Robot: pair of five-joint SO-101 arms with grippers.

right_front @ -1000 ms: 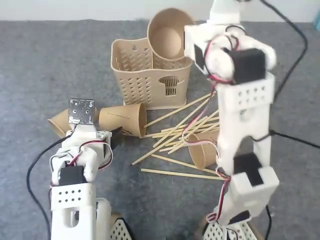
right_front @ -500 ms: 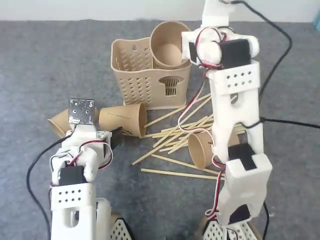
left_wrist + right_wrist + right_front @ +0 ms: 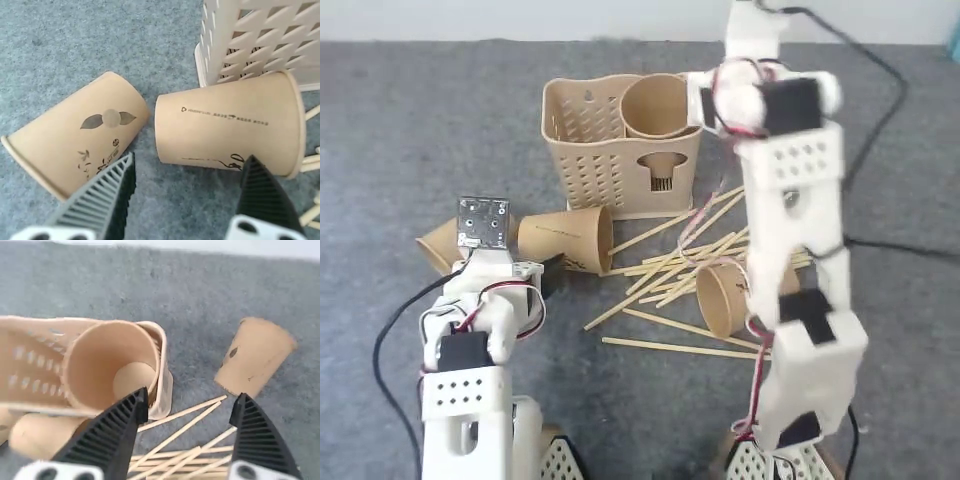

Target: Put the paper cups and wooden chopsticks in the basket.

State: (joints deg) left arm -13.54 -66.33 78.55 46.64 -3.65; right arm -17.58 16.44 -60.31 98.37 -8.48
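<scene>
Starting over on the left, the left gripper point(image 3: 190, 167) hasn't budged over the last second. Its jaws are spread wide and it hangs just above two paper cups lying on their sides, the leaf-print cup point(image 3: 75, 145) and the second cup point(image 3: 225, 127). They sit base to base, nearly touching, right beside the foot of the basket point(image 3: 585, 165), and neither one is grabbed. The middle is where the action was: a second ago the delivered cup point(image 3: 655, 100) was tipped up above the basket's right compartment, half a second ago it was partway down, and now it sits inside that compartment, mouth up. The right gripper point(image 3: 192, 407) is over it with its fingers apart and nothing between them, so I'd call that a release, one cup done. Still left by my count: the two cups on the left, two loose cups point(image 3: 720, 298) on their sides under the right arm, and all the wooden chopsticks point(image 3: 670, 262), scattered in a messy fan in front of the basket, a few right by one of those loose cups. Everything sits on grey carpet point(image 3: 410, 120) with a short pile. A strip of pale wall point(image 3: 520, 18) runs along the far edge, and a black cable point(image 3: 895, 80) trails off the right arm.
</scene>
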